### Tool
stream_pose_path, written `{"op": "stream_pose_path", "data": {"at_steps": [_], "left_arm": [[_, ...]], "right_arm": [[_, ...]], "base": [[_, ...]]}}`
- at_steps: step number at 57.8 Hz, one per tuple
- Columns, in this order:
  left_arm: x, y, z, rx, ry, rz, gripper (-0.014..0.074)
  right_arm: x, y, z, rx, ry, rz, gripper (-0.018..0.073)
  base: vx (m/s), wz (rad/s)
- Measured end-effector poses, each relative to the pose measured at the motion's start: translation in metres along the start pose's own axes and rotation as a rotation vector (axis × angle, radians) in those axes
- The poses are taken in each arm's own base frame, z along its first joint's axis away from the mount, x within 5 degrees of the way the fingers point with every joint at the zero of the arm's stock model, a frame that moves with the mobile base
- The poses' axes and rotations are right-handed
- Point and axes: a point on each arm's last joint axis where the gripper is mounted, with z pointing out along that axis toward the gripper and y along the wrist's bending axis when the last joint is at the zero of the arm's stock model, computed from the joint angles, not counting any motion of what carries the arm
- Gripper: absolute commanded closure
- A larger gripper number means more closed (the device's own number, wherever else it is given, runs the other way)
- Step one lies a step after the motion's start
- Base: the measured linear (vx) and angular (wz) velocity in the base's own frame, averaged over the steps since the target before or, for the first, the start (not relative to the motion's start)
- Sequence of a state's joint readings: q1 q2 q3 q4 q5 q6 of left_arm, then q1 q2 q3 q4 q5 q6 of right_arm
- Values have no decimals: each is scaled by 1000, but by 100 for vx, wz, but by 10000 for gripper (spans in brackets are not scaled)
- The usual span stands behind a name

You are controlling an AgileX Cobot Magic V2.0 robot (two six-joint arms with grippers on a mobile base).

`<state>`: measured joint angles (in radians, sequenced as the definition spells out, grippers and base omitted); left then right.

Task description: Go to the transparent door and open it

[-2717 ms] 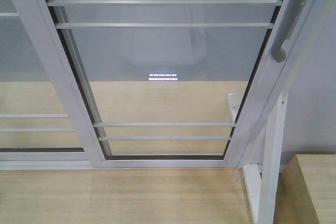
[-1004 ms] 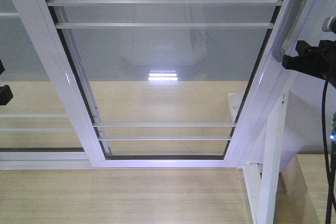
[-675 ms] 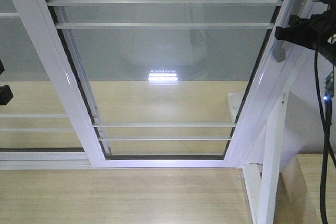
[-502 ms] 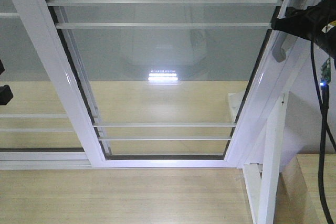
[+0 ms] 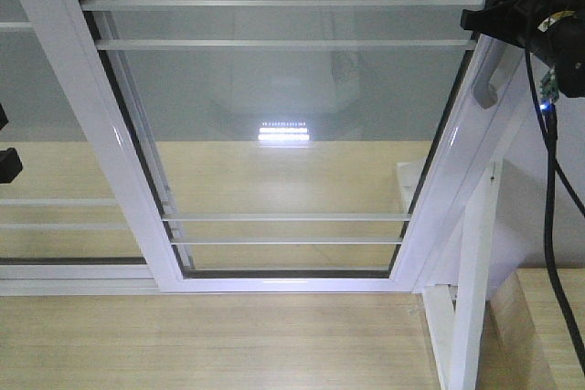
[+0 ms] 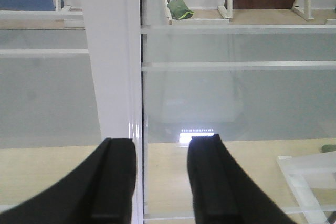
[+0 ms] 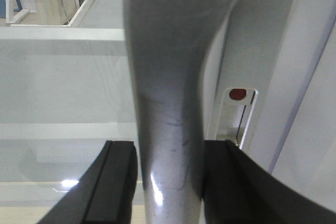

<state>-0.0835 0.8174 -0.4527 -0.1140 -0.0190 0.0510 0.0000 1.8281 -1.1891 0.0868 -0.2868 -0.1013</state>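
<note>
Faces the door (image 5: 292,98) head on: clear glass in a white frame, filling the middle of the front view, crossed by thin white bars (image 5: 283,44) near the top and near the bottom. Catches a strip of white light (image 5: 283,132) mirrored in the glass, with wooden floor (image 5: 210,335) below the bottom rail. Overlaps a second barred panel (image 5: 46,116) on the left. Carries the handle (image 5: 486,89), a curved silver-grey bar, on the right stile, high at the right of the front view. Has the right gripper (image 7: 170,148) at that handle, up in the top right corner. Straddles the bar with the black fingers (image 7: 118,182) set wide, one on each side, so that the bar fills the space between them in the wrist view; cannot tell whether the pads press on it or only lie beside it. Shows a small red dot (image 7: 238,94) in a slot of the frame just right of the handle. Holds the left gripper (image 6: 163,142) about halfway up at the left, fingers apart with nothing between them, pointed at the glass and at a white upright (image 6: 107,51) of the frame, touching neither as far as the wrist view shows.
</note>
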Motion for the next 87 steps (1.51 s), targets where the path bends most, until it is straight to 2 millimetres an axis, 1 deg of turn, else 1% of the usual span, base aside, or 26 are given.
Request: {"op": "stream_pose_path", "data": {"at_steps": [15,32,43,56,87], "left_arm": [[0,0,0,0,0,0,207],[0,0,0,0,0,0,207],[0,0,0,0,0,0,207],[0,0,0,0,0,0,207],[0,0,0,0,3,0,207]], "right_arm": [[0,2,0,-5,5,4,253],[0,18,0,-37,6,8,253],[0,36,-1,-75,1,1,253],[1,62,-4,-136,-13,-19,253],[1,125,-19,-286,-42,-73,253]], "base": [[0,0],[0,0],[0,0],[0,0],[0,0]]}}
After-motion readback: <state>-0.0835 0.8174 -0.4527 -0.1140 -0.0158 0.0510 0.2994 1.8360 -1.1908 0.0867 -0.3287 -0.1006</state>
